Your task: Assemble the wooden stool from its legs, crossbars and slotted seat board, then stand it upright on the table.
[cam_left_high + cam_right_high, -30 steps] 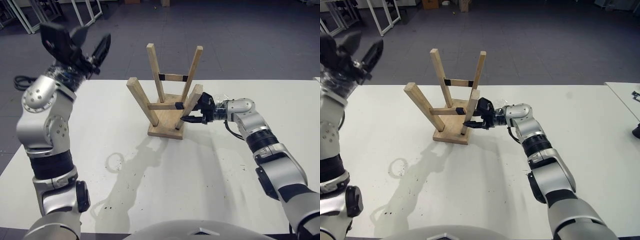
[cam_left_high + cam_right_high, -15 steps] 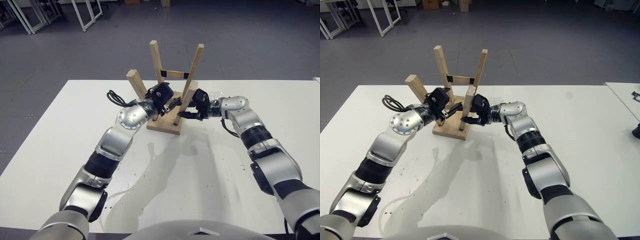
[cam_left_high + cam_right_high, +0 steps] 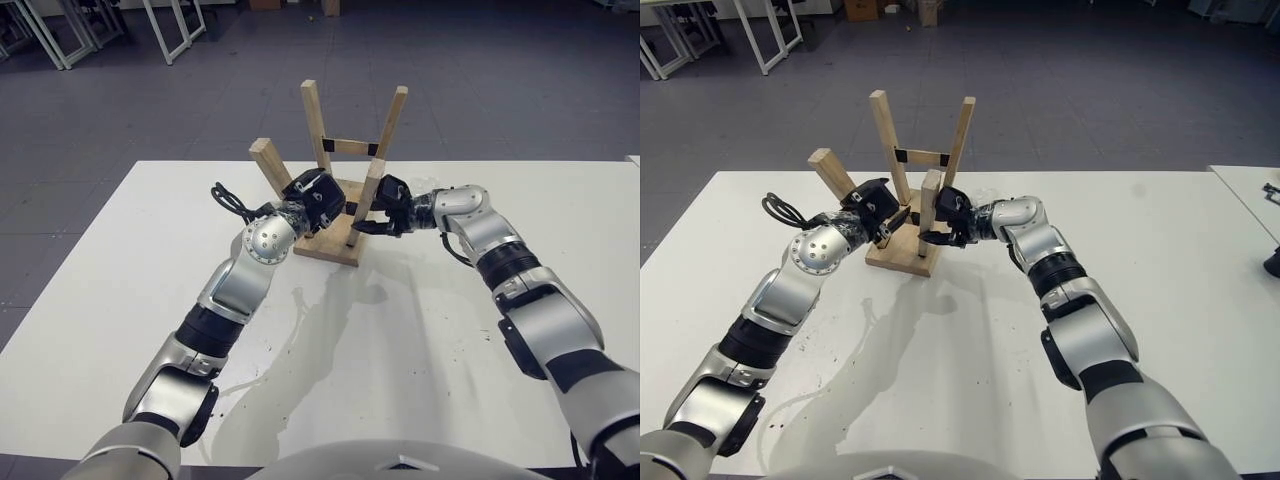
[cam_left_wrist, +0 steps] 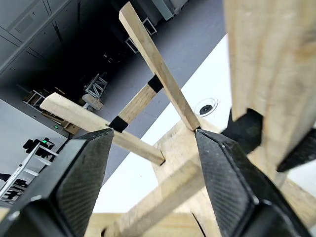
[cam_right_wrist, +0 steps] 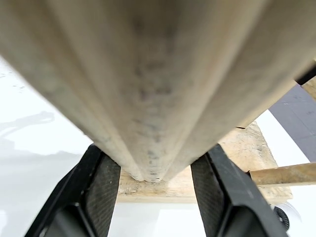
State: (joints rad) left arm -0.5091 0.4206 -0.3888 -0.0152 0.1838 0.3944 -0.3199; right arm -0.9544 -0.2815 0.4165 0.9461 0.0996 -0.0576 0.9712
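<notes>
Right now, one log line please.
stool: inverted on table | left gripper: open around crossbar | right gripper: shut on leg | upright: not yet

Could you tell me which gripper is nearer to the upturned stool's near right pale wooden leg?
Right. The right gripper has its jaws shut around that pale wooden leg; the left gripper is open just to its left, at the thin wooden crossbar.

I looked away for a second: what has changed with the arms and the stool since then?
The left arm swung down from its raised pose, bringing the open left gripper in among the legs of the upturned stool, by a crossbar. The right gripper stays clamped on the near right leg; the stool still rests on its seat board on the table.
</notes>
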